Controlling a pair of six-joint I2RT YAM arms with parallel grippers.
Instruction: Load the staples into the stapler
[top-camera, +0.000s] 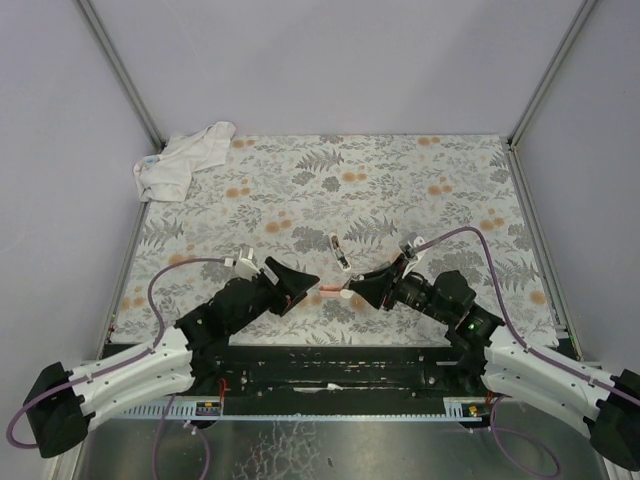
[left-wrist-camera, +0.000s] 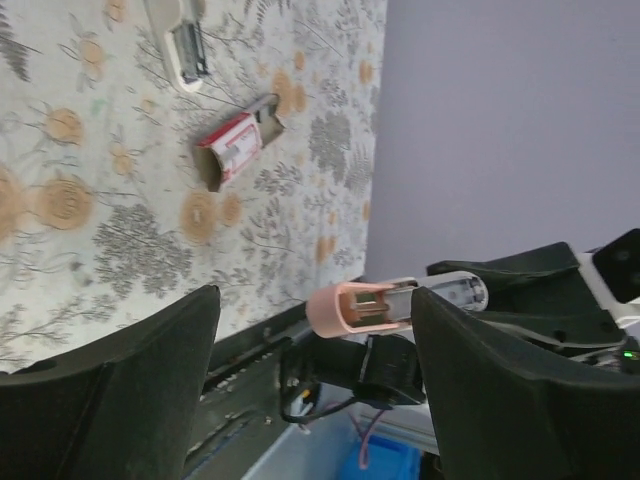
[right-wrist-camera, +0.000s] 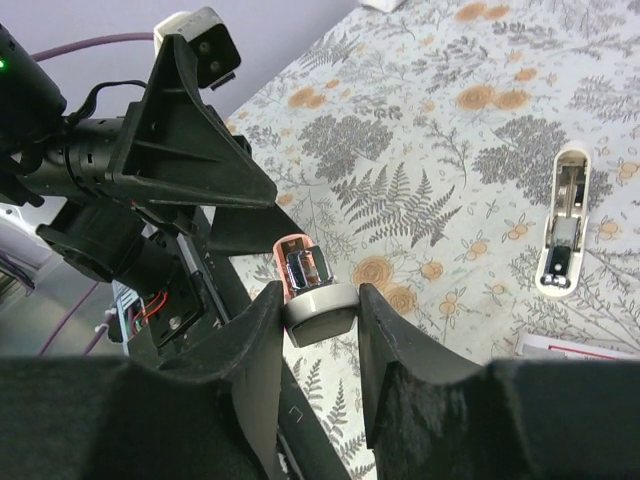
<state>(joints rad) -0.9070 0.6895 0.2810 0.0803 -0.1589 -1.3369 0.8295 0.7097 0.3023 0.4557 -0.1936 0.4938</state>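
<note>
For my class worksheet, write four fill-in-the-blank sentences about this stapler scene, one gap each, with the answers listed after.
1. The right gripper is shut on a bar with a ___ tip.
2. The left gripper is ___.
3. The crumpled cloth lies at the table's far ___ corner.
4. The small box lying on the table is mostly ___.
Answers: pink; open; left; red.
</note>
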